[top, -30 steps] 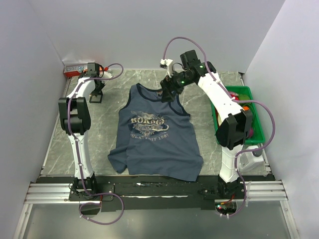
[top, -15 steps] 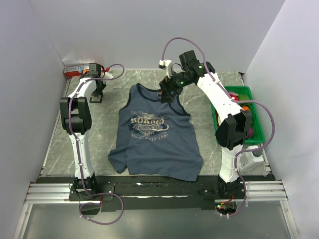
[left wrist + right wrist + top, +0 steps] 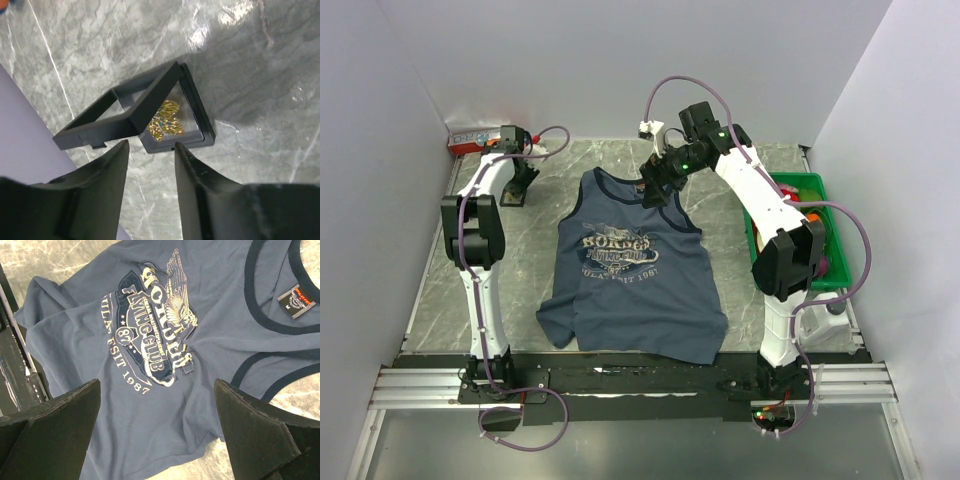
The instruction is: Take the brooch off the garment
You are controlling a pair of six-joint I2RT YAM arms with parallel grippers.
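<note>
The navy garment [image 3: 630, 285] lies flat mid-table, print up; it also fills the right wrist view [image 3: 150, 430]. The brooch [image 3: 165, 124], a small gold ornament, lies inside an open small black box [image 3: 197, 117] whose lid [image 3: 107, 125] is tipped up. I cannot make it out in the top view. My left gripper [image 3: 150, 146] is open and empty just above the box, at the table's far left [image 3: 522, 178]. My right gripper [image 3: 156, 385] is wide open and empty above the garment, near its right shoulder strap [image 3: 656, 190].
A green bin [image 3: 817, 182] with items stands along the right edge. A red and white object [image 3: 470, 140] sits at the far left corner by the wall. Walls close in the left, back and right. A black rail [image 3: 620, 378] runs along the near edge.
My left gripper has shifted slightly toward the back over the box. The right arm has hardly moved. The garment has not changed.
</note>
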